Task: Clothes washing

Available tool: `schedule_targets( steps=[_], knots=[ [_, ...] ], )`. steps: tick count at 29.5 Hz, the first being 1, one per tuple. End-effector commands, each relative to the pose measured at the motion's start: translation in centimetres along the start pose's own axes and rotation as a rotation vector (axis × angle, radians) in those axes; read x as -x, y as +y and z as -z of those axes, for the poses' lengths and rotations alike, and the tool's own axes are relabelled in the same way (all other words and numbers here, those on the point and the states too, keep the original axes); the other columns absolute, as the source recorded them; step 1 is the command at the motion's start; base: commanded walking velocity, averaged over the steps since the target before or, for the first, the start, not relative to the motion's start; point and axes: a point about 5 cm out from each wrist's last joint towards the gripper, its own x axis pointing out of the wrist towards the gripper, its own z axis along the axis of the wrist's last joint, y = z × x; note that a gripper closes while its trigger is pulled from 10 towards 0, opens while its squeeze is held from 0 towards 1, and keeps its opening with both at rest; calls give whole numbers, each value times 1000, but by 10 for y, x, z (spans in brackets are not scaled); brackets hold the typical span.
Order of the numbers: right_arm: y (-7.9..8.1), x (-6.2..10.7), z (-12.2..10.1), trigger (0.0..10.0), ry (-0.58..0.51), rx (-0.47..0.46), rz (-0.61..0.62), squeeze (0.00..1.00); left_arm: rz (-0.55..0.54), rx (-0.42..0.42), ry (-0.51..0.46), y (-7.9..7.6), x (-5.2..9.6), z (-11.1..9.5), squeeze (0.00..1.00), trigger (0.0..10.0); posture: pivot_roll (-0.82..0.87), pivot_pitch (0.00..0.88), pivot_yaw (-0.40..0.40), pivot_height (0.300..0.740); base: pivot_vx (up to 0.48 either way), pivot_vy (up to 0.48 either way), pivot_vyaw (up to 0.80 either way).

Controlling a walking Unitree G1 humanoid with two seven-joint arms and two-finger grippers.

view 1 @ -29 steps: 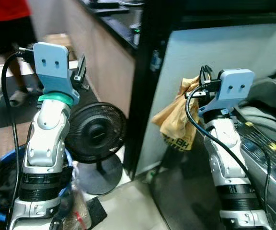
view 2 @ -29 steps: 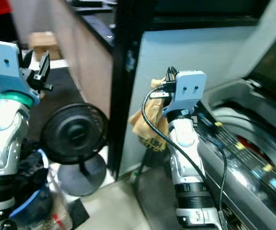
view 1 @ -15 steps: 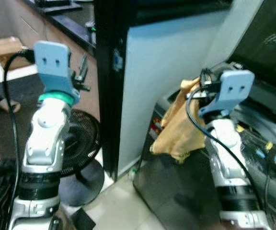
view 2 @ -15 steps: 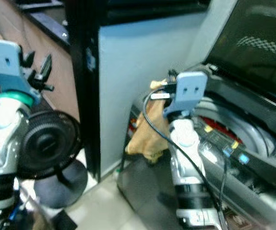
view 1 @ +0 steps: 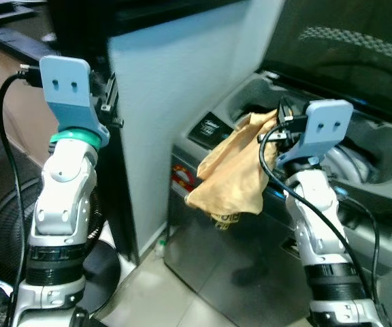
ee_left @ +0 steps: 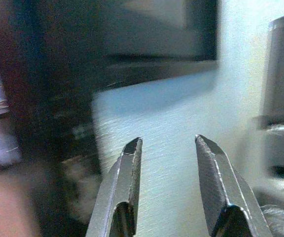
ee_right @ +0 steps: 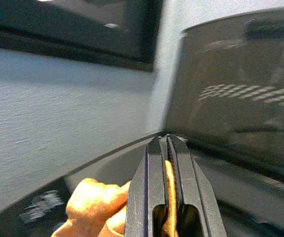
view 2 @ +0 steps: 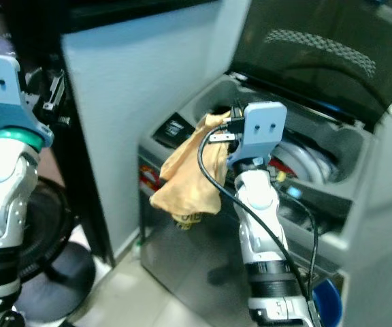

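A pale blue-grey wall panel point(view 1: 175, 95) fills the upper centre, with a dark vertical post point(view 1: 118, 177) along its left edge. A black floor fan point(view 1: 5, 231) stands at lower left on a light tiled floor point(view 1: 155, 300).

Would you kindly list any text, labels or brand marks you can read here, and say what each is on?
Nothing reads clearly.
Dark print on the yellow cloth: too blurred.
White mark on the washing machine corner panel: too small.
Red sticker on its front: unreadable.
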Motion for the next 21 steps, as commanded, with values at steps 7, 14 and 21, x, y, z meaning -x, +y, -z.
schedule_targets(
  steps=[7, 14, 21],
  knots=[
    [-3, 1, 0, 10000, 2, -12, 15, 0, -18, 2, -1, 1, 1, -1, 0, 10000, 111, 0, -12, 740, 0, 0, -800],
    [-3, 2, 0, 10000, 2, -17, 18, 0, -28, 1, -5, 3, 1, -2, 0, 10000, 111, 0, -13, 740, 0, 0, -800],
    [-4, 1, 0, 10000, 2, -47, 30, 0, -35, -3, -14, 3, 1, -3, 0, 10000, 111, 0, -13, 740, 108, 0, -800]
  ],
)
